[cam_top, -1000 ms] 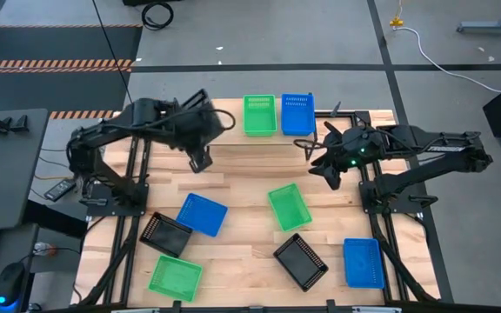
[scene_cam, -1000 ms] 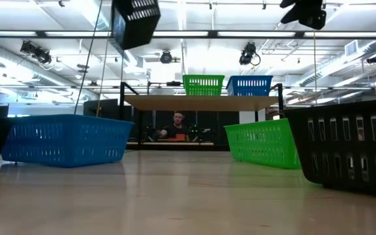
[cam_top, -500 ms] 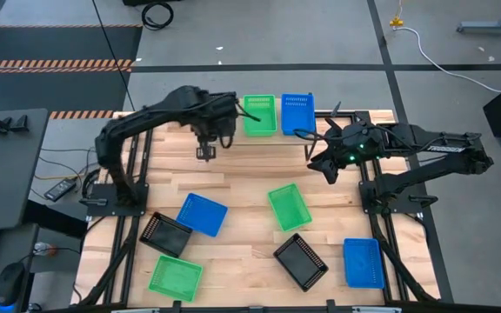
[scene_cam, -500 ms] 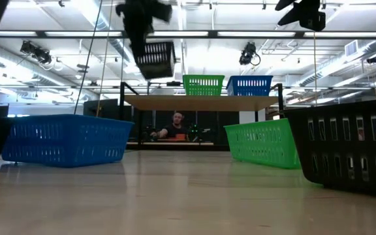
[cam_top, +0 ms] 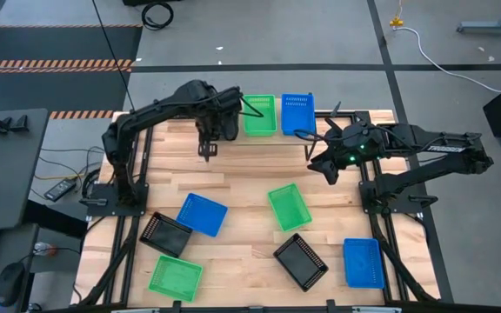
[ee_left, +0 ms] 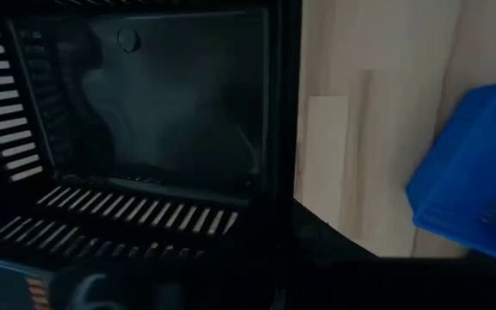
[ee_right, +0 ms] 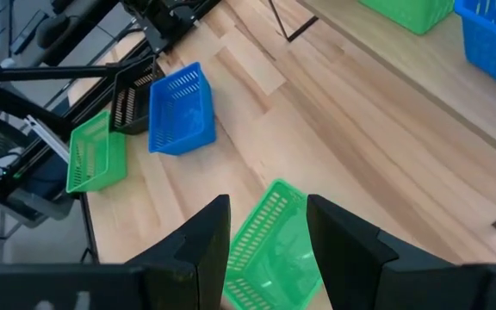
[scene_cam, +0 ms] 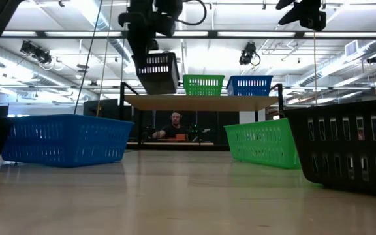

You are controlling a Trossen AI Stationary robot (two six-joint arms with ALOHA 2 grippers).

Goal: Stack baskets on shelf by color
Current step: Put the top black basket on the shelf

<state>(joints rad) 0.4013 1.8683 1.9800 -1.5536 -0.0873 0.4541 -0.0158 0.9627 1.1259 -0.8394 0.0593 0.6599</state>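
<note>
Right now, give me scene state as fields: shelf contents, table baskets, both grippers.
shelf: green basket and blue basket side by side on top
held basket: black basket, just above the shelf's left part
left gripper: shut on black basket
right gripper: open, empty, in the air above the table, near the shelf's right end
table: two blue, two green, two black baskets, scattered
person: beyond the table, in the background
</note>
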